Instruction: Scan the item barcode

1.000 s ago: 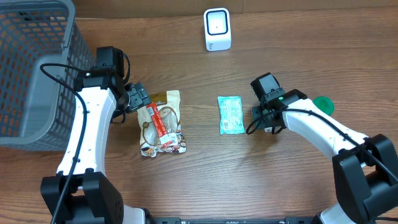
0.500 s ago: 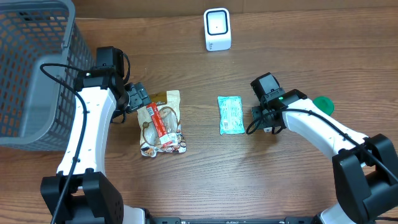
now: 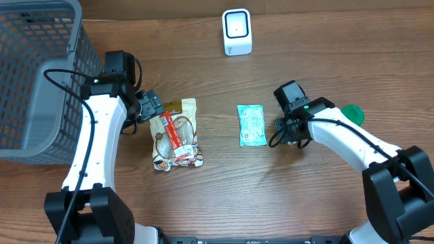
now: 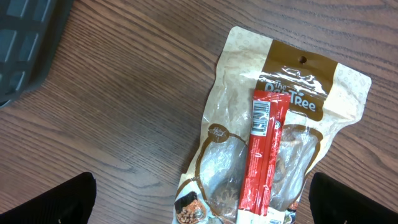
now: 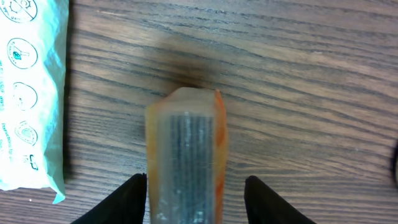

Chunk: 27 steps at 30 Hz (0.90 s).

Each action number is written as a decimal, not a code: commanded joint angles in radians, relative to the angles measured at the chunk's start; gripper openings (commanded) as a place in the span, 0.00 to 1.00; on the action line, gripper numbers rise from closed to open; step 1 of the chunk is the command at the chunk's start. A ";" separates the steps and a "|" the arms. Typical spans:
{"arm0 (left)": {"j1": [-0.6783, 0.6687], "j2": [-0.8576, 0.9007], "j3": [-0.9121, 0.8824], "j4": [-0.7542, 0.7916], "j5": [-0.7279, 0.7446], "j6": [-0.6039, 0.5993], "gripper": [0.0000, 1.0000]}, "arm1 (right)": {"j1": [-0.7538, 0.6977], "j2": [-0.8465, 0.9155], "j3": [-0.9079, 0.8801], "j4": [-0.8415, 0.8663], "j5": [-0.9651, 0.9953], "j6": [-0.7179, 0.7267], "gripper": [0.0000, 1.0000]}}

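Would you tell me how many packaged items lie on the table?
3 clearly: a tan snack pouch left of centre, a red stick pack lying on it, and a teal packet mid-table. An orange-edged item under the right tool may be a fourth.

left fingers (image 4: 53, 202) spread wide; right fingers (image 5: 262, 202) partly parted

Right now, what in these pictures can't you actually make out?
- Right wrist view: the orange-edged item inside the right claw is blurred and cut off by the bottom edge, so I cannot tell what it is.
- Overhead: the claw itself hides that item.
- Overhead: the green object is partly hidden behind the right arm.
- Overhead: the print on the teal packet is too small to read.
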 commanded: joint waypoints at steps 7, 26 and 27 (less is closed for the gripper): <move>0.000 -0.001 0.016 0.000 -0.009 -0.010 1.00 | -0.001 0.005 0.016 -0.021 0.003 0.005 0.34; 0.000 -0.001 0.016 0.001 -0.010 -0.010 1.00 | -0.001 0.005 0.016 0.141 0.017 0.001 0.31; 0.000 -0.001 0.016 0.000 -0.009 -0.010 1.00 | -0.001 0.005 0.016 0.140 0.029 0.001 0.31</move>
